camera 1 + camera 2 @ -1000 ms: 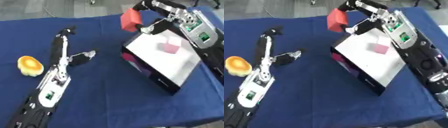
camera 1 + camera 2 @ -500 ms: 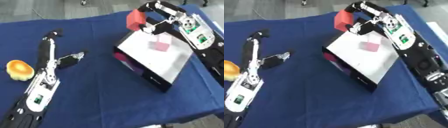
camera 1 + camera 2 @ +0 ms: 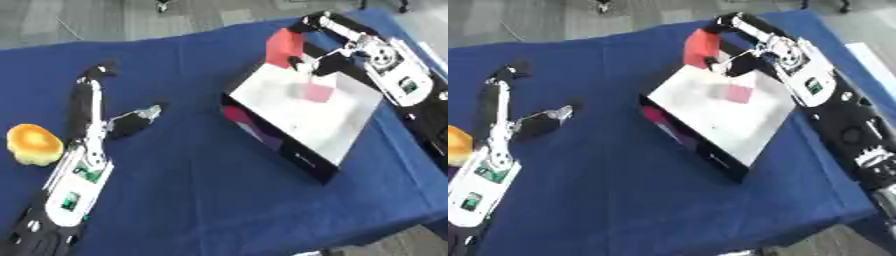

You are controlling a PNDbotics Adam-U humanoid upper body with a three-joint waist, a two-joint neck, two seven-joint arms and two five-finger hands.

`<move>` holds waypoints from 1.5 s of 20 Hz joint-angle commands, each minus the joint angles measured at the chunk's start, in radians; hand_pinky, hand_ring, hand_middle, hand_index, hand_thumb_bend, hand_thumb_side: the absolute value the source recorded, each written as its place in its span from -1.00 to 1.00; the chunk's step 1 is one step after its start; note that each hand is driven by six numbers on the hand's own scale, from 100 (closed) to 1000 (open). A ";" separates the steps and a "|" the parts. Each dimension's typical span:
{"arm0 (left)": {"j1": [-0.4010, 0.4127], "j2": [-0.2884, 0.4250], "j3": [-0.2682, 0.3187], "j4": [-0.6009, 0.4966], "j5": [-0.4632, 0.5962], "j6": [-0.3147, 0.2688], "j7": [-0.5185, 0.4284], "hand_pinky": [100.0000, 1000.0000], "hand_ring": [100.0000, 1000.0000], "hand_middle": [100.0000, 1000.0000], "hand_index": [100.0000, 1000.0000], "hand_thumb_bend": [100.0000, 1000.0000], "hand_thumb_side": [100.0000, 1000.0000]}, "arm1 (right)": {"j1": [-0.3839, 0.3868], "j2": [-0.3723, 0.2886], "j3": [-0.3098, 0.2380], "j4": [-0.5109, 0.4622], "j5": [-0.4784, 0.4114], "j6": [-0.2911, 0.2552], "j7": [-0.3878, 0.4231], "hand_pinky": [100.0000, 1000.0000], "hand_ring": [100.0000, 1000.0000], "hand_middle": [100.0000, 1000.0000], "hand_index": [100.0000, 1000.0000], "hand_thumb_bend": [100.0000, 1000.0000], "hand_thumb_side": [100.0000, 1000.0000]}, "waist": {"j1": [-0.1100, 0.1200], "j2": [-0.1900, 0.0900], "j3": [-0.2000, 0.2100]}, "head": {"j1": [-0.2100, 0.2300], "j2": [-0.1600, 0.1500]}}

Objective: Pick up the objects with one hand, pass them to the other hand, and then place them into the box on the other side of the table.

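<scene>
You had the red block at the upper right of the frame, held in the right hand over the far edge of the box, its fingers curled round the block's right side and top. Judging by its flat faces and sharp corners, it looked like a light, rigid cube, perhaps foam or painted wood, that would neither sag nor crush. Smooth faces can slide, so opposite flat sides were the sensible place to take it, as you seemed to have done. It hung above the box's white floor rather than resting on it, so the placing did not yet look finished.

Inside the box, right of centre, a small pink block lay flat on the white bottom. It looked of the same sort, light and stiff. The box itself sat tilted in the frame, with a dark outer wall facing the lower left and showing a patch of red or magenta.

At the left edge of the frame a yellow-orange rounded object sat on the blue tablecloth, well apart from the box. I could not tell what it was. It appeared soft-edged and possibly squashy, so a grasp round its middle would suit it.

Your left hand hung just right of it above the cloth, relaxed and holding nothing, its arm running to the lower left corner.
</scene>
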 commanded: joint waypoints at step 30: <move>-0.030 0.062 0.031 -0.059 0.018 0.056 -0.004 0.62 0.65 0.32 0.69 0.17 -0.30 | -0.005 -0.047 -0.044 -0.104 -0.199 0.039 -0.058 1.00 1.00 0.84 1.00 -1.00 -1.00 | 0.011 -0.045 0.010 | 0.057 -0.002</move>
